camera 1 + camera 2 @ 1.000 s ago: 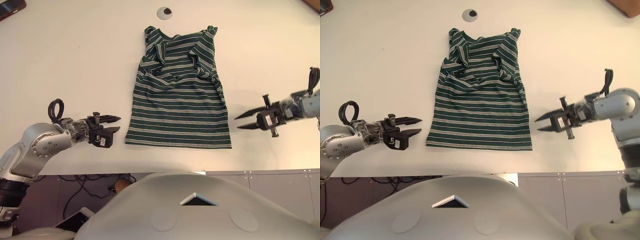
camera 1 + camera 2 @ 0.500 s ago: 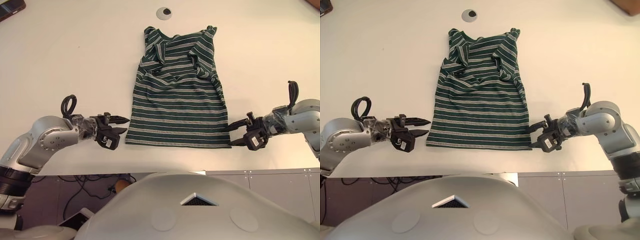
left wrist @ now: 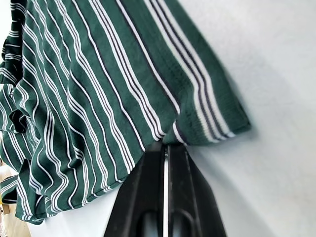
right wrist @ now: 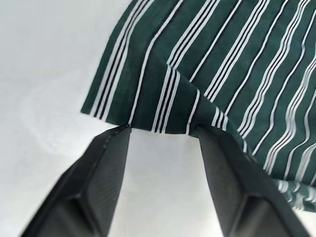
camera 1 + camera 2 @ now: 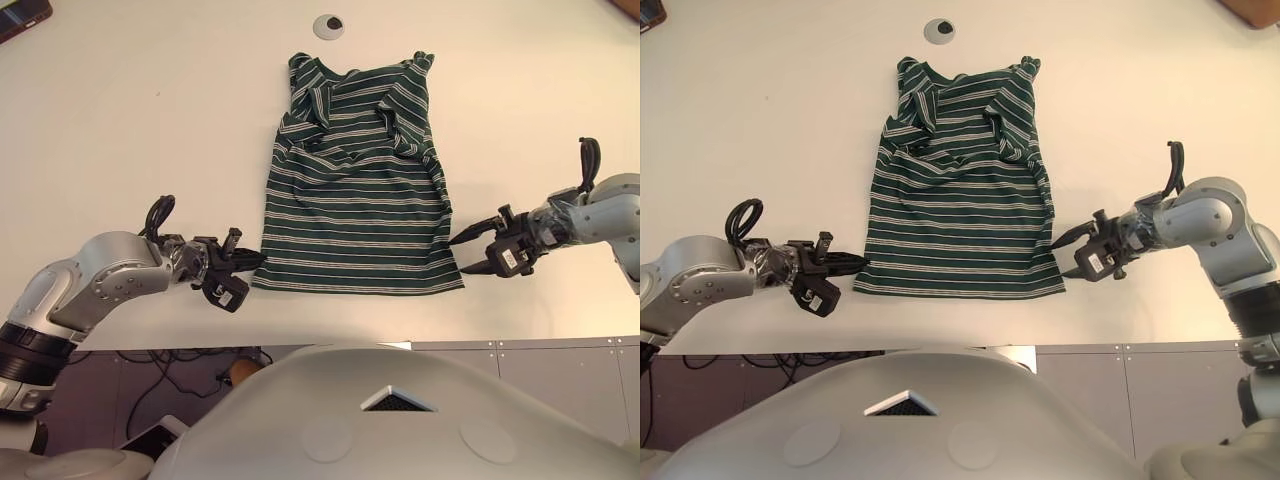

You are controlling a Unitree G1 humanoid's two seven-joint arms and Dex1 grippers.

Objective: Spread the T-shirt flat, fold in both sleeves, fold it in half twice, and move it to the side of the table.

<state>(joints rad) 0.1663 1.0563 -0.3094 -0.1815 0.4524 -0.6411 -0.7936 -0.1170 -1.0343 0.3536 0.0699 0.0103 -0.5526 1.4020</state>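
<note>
At the far left corner of the white table [image 5: 120,130], a dark flat object [image 5: 20,15] is being cut off by the picture's edge, well apart from everything else.

On the robot's left, the left gripper [image 5: 258,262] is being held low over the table, at the near left corner of the T-shirt [image 5: 360,200]. Its fingers [image 3: 148,197] are being pressed together, with only a thin slit being left between them in the left wrist view. The side edge of the cloth, just above the hem, is being pinched at their tips. The fabric is being puckered there, and the hem corner beside the tips is being raised a little off the table, with a shadow being cast beneath it.

In the middle, the green T-shirt with white stripes is being borne by the table, with its collar away from the robot and its hem near the front edge. The lower body is being shown fairly flat, while the sleeves and shoulders are being bunched in folds near the collar. Beyond the collar, a round grey grommet [image 5: 329,26] is being shown in the tabletop, apart from the shirt.

On the right, the right gripper [image 5: 458,256] is being held at the near right corner of the T-shirt. Its fingers [image 4: 98,177] are being spread wide, and the shirt's edge is being touched by both tips, with a rumpled stretch of cloth being spanned between them and not clamped.
</note>
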